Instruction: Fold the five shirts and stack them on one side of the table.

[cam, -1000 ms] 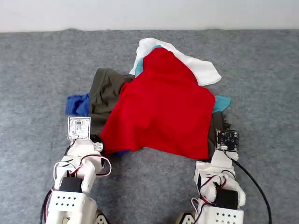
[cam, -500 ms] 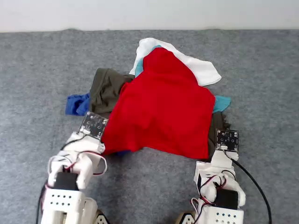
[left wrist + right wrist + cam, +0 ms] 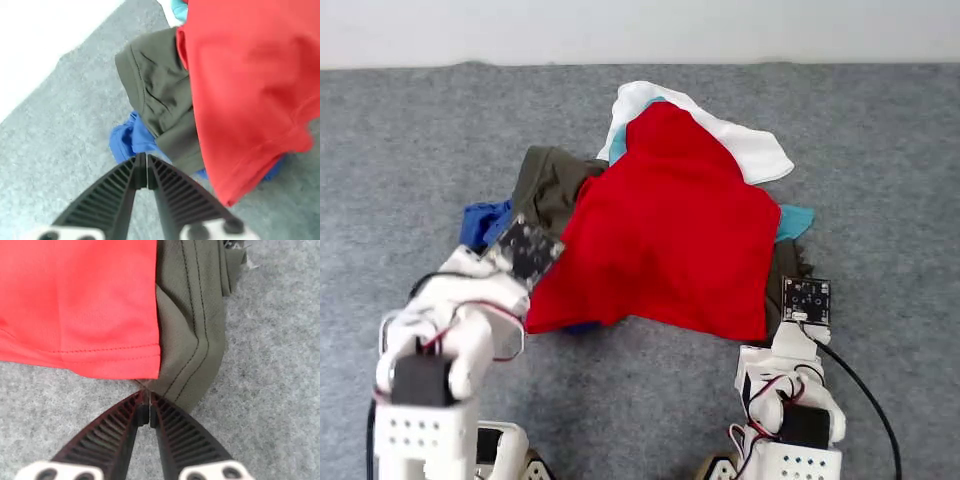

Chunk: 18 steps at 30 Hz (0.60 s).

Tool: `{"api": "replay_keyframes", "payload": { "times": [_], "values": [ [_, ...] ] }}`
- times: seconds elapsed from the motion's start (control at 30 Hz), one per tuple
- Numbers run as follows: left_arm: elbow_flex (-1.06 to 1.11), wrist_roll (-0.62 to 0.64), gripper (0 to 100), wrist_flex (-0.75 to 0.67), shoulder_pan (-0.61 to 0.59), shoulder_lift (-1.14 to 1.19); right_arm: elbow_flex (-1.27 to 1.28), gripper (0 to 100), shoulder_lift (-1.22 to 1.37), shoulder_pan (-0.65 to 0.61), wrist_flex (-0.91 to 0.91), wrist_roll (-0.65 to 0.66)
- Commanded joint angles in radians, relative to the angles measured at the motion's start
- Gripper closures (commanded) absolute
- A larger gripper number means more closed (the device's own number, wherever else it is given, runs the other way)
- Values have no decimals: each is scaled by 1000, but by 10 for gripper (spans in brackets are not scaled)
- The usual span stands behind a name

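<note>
Left gripper [image 3: 146, 172] and right gripper [image 3: 145, 412], both closed and empty, should widen, then nip only the red shirt [image 3: 665, 235] at seven and five o'clock.

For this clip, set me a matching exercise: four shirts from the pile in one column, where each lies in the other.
Shirts:
1. red shirt
2. white shirt
3. blue shirt
4. teal shirt

Places:
A. sticks out at the pile's far edge, away from both arms
B. spread over the top of the pile
C. small corner showing beside the red one, on the side of the right arm
D. pokes out next to the olive shirt, by the left arm

Pairs: 1-B, 2-A, 3-D, 4-C
</note>
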Motion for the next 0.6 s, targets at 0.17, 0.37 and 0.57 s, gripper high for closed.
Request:
{"api": "replay_keyframes", "payload": {
  "times": [0.17, 0.37, 0.57],
  "values": [
    [-561, 74, 984, 244, 55, 560, 15, 988, -7, 13, 8, -8],
    [-860, 77, 912, 400, 137, 876, 15, 988, -7, 13, 8, -8],
    [-981, 163, 716, 377, 138, 1017, 15, 988, -7, 13, 8, -8]
  ]
}}
